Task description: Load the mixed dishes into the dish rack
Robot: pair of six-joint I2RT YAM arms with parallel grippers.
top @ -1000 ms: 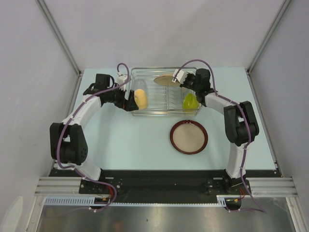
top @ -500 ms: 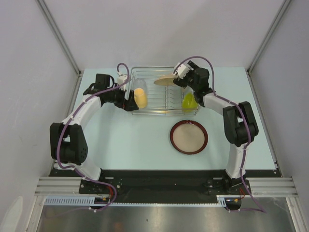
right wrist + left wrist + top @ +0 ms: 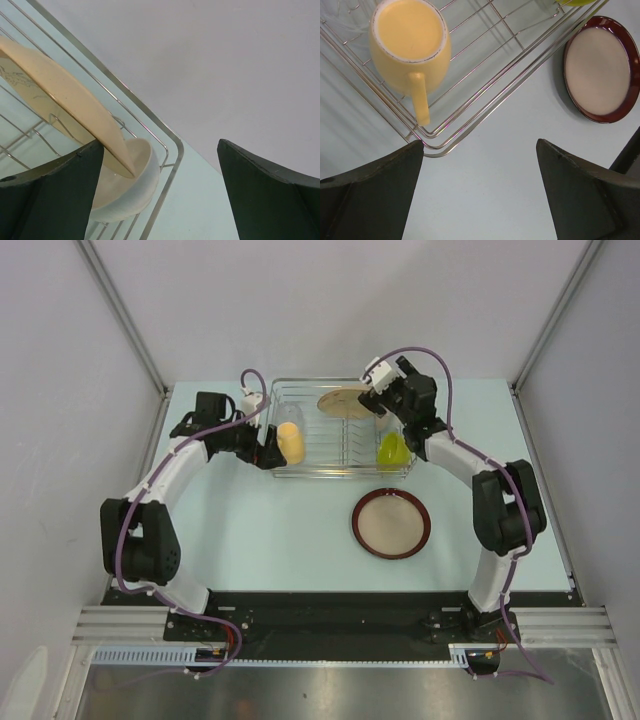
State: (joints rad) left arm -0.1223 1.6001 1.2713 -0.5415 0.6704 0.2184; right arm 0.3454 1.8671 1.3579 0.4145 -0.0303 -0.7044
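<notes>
The dish rack (image 3: pixel 330 476) sits at the far middle of the table, with 5 of the 6 dishes in it. The beige plate (image 3: pixel 391 523) is the 1 left out, lying flat on the table just in front of the rack's right end. The wooden plate (image 3: pixel 60 97) leans tilted, its lower edge on the white bowl (image 3: pixel 132 185). The lime-green bowl (image 3: pixel 393 451) fills the near right corner, and the yellow mug (image 3: pixel 410 45) lies at the left end with the clear glass (image 3: pixel 289 416) behind it. Both grippers are spread and empty: the right gripper (image 3: pixel 160 145) beside the wooden plate, the left gripper (image 3: pixel 480 150) beside the mug. The wooden plate looks placed. The beige plate should be next — it calls for slipping a finger under its low rim.
</notes>
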